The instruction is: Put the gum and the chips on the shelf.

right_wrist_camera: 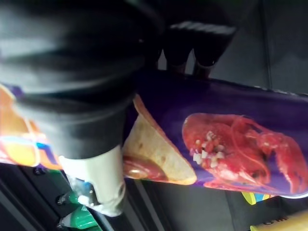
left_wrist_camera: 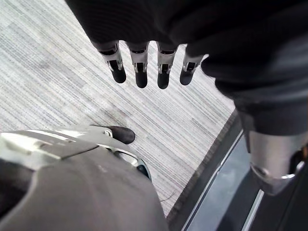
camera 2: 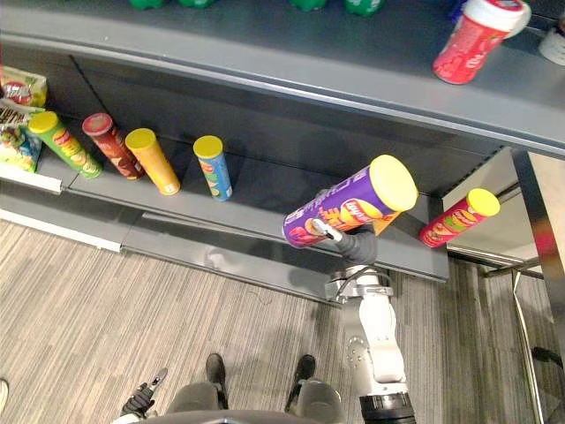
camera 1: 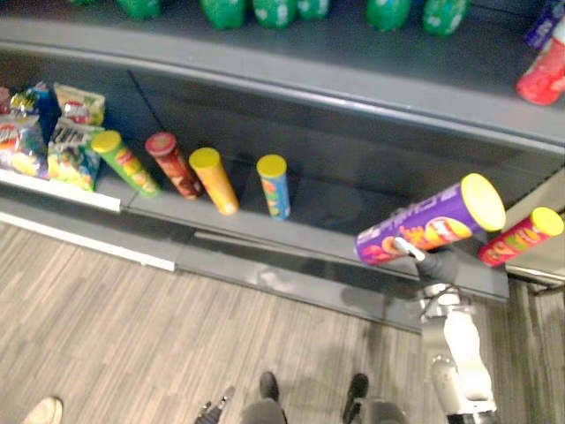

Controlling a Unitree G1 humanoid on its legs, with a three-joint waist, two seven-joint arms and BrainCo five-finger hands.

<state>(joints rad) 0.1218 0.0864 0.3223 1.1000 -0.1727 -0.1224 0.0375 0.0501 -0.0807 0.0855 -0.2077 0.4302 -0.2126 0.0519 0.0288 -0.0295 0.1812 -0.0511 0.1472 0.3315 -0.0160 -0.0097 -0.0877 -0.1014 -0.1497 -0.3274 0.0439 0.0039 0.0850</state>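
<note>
A purple chips can [camera 1: 433, 221] with a yellow lid hangs tilted just above the right part of the lower shelf [camera 1: 309, 231]. My right hand [camera 2: 357, 243] is shut on it from below, thumb [right_wrist_camera: 96, 178] and fingers curled round the purple can [right_wrist_camera: 231, 139]. Low beside my body hangs my left hand [left_wrist_camera: 139, 67], open and holding nothing, with the striped floor behind it. On the upper shelf at the right stands a red canister [camera 2: 477, 35] with a white lid.
Green [camera 1: 124, 163], dark red [camera 1: 174, 165], orange [camera 1: 214, 181] and blue [camera 1: 274, 185] chips cans stand in a row on the lower shelf, and a red can [camera 1: 521, 237] stands at its right end. Snack bags [camera 1: 53, 132] lie far left. Green bottles [camera 1: 274, 11] line the upper shelf.
</note>
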